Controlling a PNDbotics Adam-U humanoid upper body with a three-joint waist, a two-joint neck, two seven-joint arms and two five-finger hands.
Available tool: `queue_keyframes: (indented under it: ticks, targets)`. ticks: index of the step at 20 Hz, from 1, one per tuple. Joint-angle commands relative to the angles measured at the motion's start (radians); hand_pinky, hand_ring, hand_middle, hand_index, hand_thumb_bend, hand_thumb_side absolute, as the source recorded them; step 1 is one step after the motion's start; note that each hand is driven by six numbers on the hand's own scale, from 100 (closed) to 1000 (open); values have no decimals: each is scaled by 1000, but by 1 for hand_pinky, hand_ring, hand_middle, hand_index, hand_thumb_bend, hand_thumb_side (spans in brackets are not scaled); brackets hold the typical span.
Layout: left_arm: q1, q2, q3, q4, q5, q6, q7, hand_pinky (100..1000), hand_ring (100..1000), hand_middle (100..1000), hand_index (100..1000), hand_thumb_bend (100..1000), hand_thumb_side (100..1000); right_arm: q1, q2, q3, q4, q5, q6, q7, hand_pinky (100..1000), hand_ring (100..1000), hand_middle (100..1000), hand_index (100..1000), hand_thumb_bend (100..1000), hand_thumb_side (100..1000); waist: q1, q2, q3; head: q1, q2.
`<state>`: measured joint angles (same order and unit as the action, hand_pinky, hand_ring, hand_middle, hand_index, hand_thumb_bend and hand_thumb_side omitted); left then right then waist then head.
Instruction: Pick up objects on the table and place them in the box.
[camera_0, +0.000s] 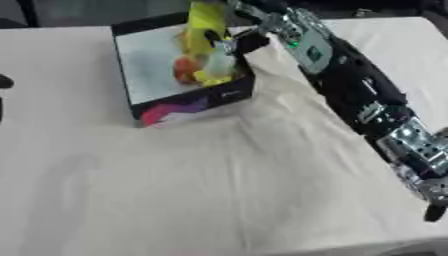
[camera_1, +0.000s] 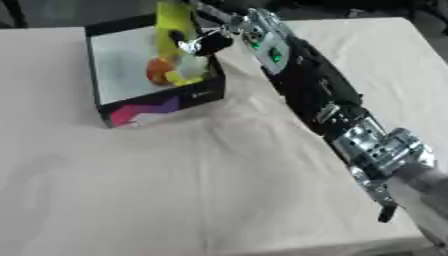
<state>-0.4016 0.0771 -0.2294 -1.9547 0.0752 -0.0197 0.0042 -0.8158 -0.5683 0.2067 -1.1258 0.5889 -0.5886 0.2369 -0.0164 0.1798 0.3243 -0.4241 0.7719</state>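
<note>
At the table's left edge something small and dark is just peeking in; I cannot tell what it is. Further along, toward the far side of the cloth-covered top, a box is sitting with its open side up, black walls, a pink and white pattern on its near face. Inside, near its middle, an orange thing is lying among yellow ones. Above them a tall yellow item is hanging over the box's right half, with the right hand at it. The fingers are blurring into the item, so I cannot tell whether they are curling round it or lying straight. The right arm is stretching in from the table's near right corner, crossing the cloth diagonally up to the box's far right corner.
</note>
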Motion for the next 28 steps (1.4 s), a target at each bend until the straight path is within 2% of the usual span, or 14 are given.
queue_keyframes:
  ticks: [1,4,5,6,9,10,12,14,16,18,20,23,25,28]
  targets:
    - [-17,0,-1,-19,3,-1,-2,100,477,556,814,100,798,-10,-13,0,-27,33,-19,27,1000,1000,1000,1000,100,324,-12,-19,-2,0,-2]
    - [-16,1,1,-19,3,-1,0,100,477,556,814,100,798,-6,-16,-7,-51,19,-19,21,1000,1000,1000,1000,100,296,-12,-18,-5,3,-2]
    - [-15,2,1,-18,2,-1,1,100,477,556,814,100,798,-3,-19,-9,-63,10,-17,15,1000,1000,1000,1000,100,217,-12,-18,-7,5,-2]
    - [-14,3,2,-18,2,-1,2,100,477,556,814,100,799,1,-24,-12,-76,2,-13,9,1000,1000,1000,1000,100,198,-12,-19,-9,7,-2]
    - [-9,9,8,-16,-1,-1,9,100,478,556,813,100,799,19,-43,-25,-122,-36,7,-23,982,991,986,1000,100,204,-11,-20,-23,20,-2]
    - [-5,13,11,-15,-3,-1,12,100,478,555,813,100,801,30,-51,-29,-141,-66,17,-36,963,975,953,1000,100,215,-11,-22,-34,27,-2]
    - [8,23,18,-10,-7,-1,21,100,481,555,813,100,804,60,-78,-36,-200,-156,45,-60,924,944,886,966,100,254,-13,-27,-63,51,-2]
    - [26,36,28,-6,-13,-3,32,100,482,555,813,100,805,122,-123,-55,-304,-270,81,-87,906,924,857,947,100,291,-18,-36,-94,85,-2]
    - [41,46,40,-1,-20,-7,46,100,484,554,812,100,807,205,-162,-88,-423,-375,120,-118,886,892,817,922,100,376,-23,-44,-121,120,-2]
    - [59,57,53,8,-27,-8,63,100,484,552,811,100,810,318,-169,-139,-544,-476,159,-161,867,856,773,899,100,432,-27,-50,-151,160,-2]
    - [75,65,61,14,-32,-11,77,100,485,552,810,100,811,448,-142,-190,-669,-555,194,-188,860,847,760,894,100,444,-30,-57,-177,201,-2]
    - [97,79,72,21,-37,-14,96,100,486,552,809,100,815,613,-66,-255,-821,-595,238,-191,847,827,733,882,100,457,-36,-61,-215,259,-2]
    - [109,86,75,26,-40,-13,104,100,489,552,809,100,816,693,-6,-280,-861,-588,242,-187,834,811,722,876,100,465,-39,-65,-236,290,-2]
    - [123,92,81,33,-45,-14,113,100,494,552,809,100,819,783,100,-300,-873,-563,229,-171,823,792,710,861,100,470,-41,-69,-259,327,-2]
